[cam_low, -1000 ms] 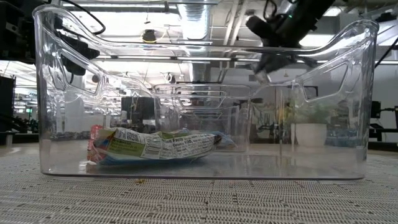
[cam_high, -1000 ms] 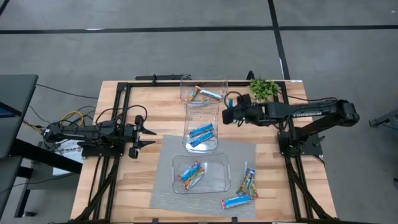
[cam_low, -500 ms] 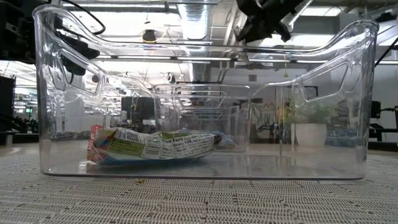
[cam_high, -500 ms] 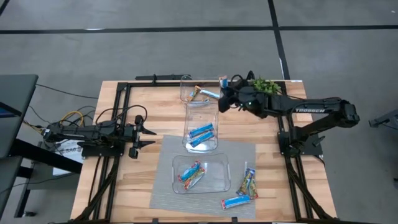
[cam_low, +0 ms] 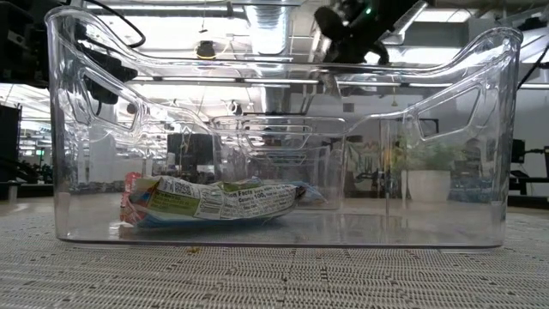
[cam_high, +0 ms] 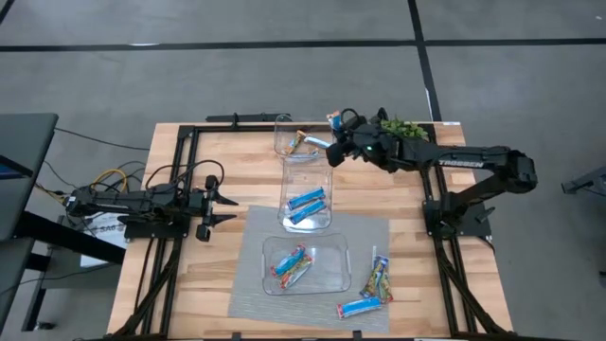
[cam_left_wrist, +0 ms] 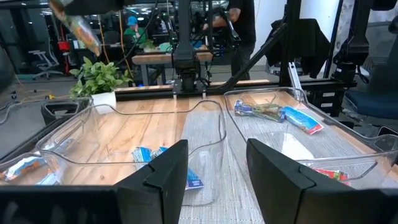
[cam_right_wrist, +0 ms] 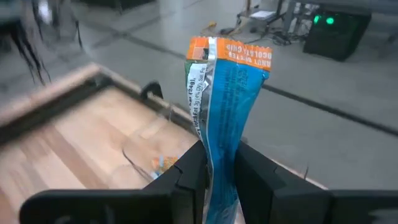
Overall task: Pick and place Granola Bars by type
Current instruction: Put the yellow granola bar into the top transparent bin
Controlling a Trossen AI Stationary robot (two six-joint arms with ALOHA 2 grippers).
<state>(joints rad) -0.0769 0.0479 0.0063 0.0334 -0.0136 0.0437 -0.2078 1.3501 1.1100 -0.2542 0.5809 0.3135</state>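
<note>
Overhead and wrist views of a two-arm sorting station on a wooden desk (cam_high: 218, 284). The right gripper (cam_high: 333, 152) is raised above the far bin (cam_high: 284, 142), at about 12 o'clock from the desk's centre, and is clenched on a blue bar (cam_right_wrist: 219, 118) with an orange end. In the right wrist view the bar stands upright between the two dark fingers (cam_right_wrist: 186, 174), its lower end pinched. The left gripper (cam_high: 227, 201) rests at 9 o'clock near the desk's left edge, fingers (cam_left_wrist: 171, 171) released and spread, grasping nothing.

Three clear bins lie in a line from 12 to 6 o'clock:
- The far bin holds a mixed pair of bars (cam_high: 311, 143).
- The middle bin (cam_high: 327, 189) holds two blue bars (cam_high: 307, 205).
- The near bin (cam_high: 336, 275), on a grey mat (cam_high: 246, 237), holds multicoloured bars (cam_high: 291, 265). In the low view these lie flat against its floor, toward its left wall.

Three bars lie loose on the mat at about 5 o'clock, just outside the near bin: two multicoloured ones (cam_high: 378, 276) and a blue one (cam_high: 364, 306). A small green plant (cam_high: 403, 133) stands at 1 o'clock, behind the right arm.
</note>
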